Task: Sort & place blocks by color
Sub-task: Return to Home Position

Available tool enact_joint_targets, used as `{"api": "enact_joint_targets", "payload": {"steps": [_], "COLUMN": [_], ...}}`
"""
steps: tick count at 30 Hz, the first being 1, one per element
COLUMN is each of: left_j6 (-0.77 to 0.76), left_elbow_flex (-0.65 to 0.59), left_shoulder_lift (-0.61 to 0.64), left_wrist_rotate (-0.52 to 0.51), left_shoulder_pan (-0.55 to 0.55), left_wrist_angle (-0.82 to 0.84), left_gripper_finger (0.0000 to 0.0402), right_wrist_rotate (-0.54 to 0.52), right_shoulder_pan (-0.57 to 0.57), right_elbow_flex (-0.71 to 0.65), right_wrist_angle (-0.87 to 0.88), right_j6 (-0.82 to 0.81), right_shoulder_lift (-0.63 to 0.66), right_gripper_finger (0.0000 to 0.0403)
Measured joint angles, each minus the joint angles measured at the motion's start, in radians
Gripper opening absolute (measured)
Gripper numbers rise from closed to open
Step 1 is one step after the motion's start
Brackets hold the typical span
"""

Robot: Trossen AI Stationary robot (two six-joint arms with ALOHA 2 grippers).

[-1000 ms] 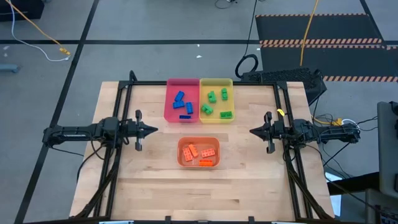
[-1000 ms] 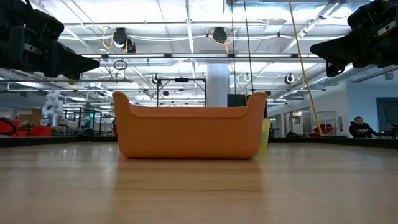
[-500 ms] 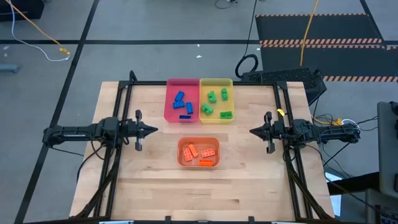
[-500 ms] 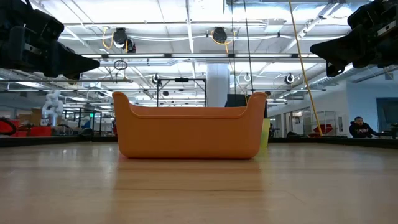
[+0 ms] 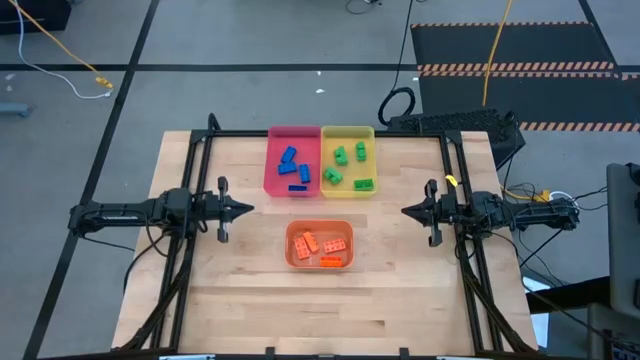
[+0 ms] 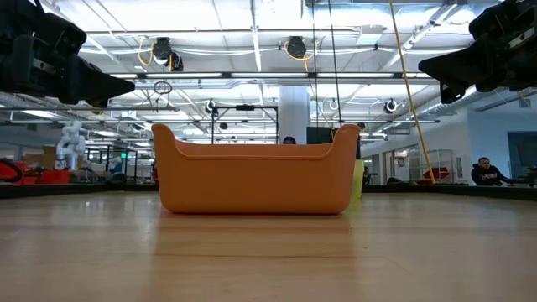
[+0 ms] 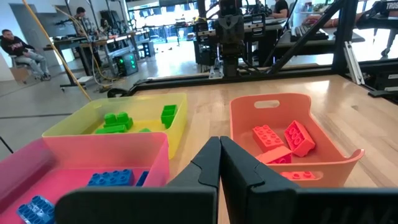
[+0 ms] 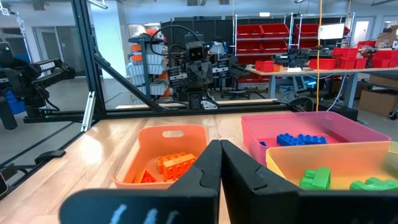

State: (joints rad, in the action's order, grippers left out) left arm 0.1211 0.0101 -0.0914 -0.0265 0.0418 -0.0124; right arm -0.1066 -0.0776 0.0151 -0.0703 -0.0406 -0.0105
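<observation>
Several blue blocks [image 5: 291, 166] lie in the pink tray [image 5: 272, 172], several green blocks [image 5: 349, 167] in the yellow tray [image 5: 371, 139], and several orange blocks [image 5: 321, 247] in the orange tray [image 5: 293, 250]. My left gripper [image 5: 250, 209] hovers above the table left of the orange tray, shut and empty. My right gripper [image 5: 404, 211] hovers right of the trays, shut and empty. In the low view only the orange tray's wall [image 6: 256, 179] shows, with both grippers high above the table.
The pink and yellow trays stand side by side at the table's far edge, and the orange tray sits in the middle. A black frame [image 5: 330, 133] runs along the table's far and side edges. Bare wood [image 5: 320, 310] fills the near half. People sit in the room beyond.
</observation>
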Motion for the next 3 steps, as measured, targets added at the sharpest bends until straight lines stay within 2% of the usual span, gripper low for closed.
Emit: {"api": "enact_joint_targets", "payload": {"steps": [3], "left_j6": [0.002], "left_elbow_flex": [0.0], "left_shoulder_lift": [0.0], "left_wrist_rotate": [0.0], "left_shoulder_pan": [0.0], "left_wrist_angle": [0.0], "left_gripper_finger": [0.0006], "right_wrist_rotate": [0.0], "right_shoulder_pan": [0.0], "right_elbow_flex": [0.0], "right_wrist_angle": [0.0], "right_j6": [0.0], "right_shoulder_lift": [0.0], "right_gripper_finger": [0.0]}}
